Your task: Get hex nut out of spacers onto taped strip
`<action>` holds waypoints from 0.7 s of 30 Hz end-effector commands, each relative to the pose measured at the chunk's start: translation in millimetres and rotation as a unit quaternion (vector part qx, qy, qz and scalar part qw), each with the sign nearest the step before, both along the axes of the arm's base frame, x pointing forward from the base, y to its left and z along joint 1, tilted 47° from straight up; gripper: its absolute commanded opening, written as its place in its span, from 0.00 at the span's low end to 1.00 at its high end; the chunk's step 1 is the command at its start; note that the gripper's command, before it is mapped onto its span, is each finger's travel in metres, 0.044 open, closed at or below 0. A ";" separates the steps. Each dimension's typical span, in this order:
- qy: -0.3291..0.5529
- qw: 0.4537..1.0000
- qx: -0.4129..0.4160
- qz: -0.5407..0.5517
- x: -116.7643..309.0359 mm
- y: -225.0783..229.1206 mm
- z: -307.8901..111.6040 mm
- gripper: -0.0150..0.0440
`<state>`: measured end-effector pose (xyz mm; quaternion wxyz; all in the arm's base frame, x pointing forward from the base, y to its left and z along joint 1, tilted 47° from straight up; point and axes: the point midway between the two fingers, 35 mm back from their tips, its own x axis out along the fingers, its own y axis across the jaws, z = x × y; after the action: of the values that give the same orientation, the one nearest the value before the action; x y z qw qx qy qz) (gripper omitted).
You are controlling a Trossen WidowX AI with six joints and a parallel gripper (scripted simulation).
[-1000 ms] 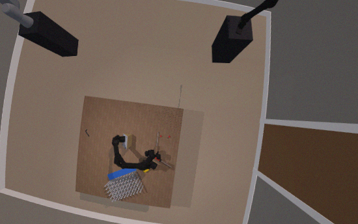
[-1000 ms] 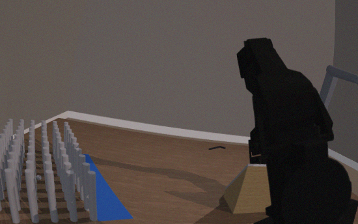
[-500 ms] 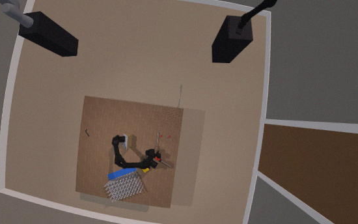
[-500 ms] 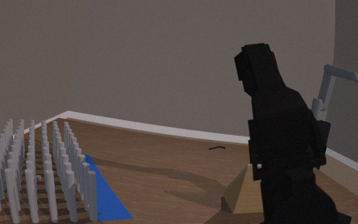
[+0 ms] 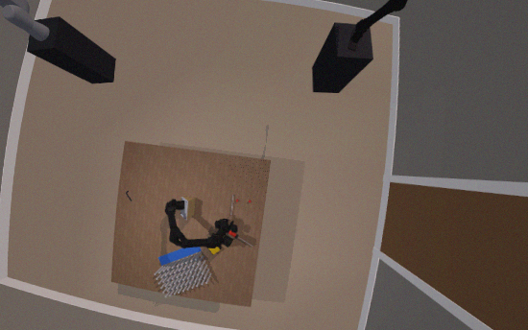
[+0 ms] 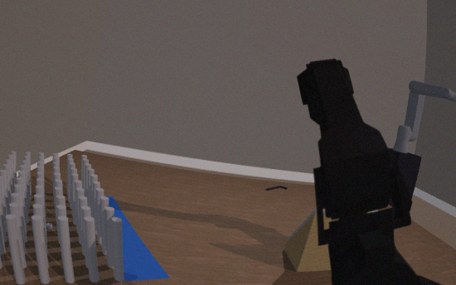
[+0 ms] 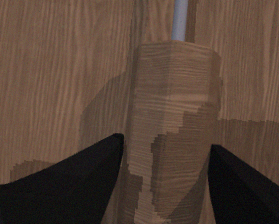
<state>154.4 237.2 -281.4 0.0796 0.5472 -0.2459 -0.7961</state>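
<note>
My gripper (image 7: 166,148) is shut on the wooden handle (image 7: 175,85) of a tool in the wrist view, one finger against each side. The tool's thin grey rod (image 7: 179,20) (image 5: 232,203) runs away beyond the handle, over the wooden table. Standing metal spacers (image 5: 182,275) (image 6: 89,248) fill a field at the lower part of the table, upright in rows. The hex nut (image 6: 49,226) is a small grey piece deep between them. The blue taped strip (image 5: 180,256) (image 6: 141,261) lies along the field's front. In the exterior view the fingers and the held tool are hidden.
A red-handled tool (image 5: 231,234) lies close beside my hand. A yellow object (image 5: 215,250) is near the field's corner. A tan wedge-shaped block (image 5: 192,207) (image 6: 303,253) stands by my arm's base. A dark bent piece (image 5: 129,196) (image 6: 277,188) and small red pieces (image 5: 237,200) lie farther off.
</note>
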 end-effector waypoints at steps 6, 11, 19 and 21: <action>-0.001 1.000 0.000 0.002 4.7 13.4 8.1 0.28; -0.001 1.000 0.001 0.002 9.8 33.2 22.3 0.25; 0.000 1.000 0.001 0.001 15.1 63.0 48.3 0.25; 0.000 1.000 0.002 0.001 15.8 70.0 55.4 0.25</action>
<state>167.7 290.6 -240.6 0.0864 0.5462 -0.2486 -0.7952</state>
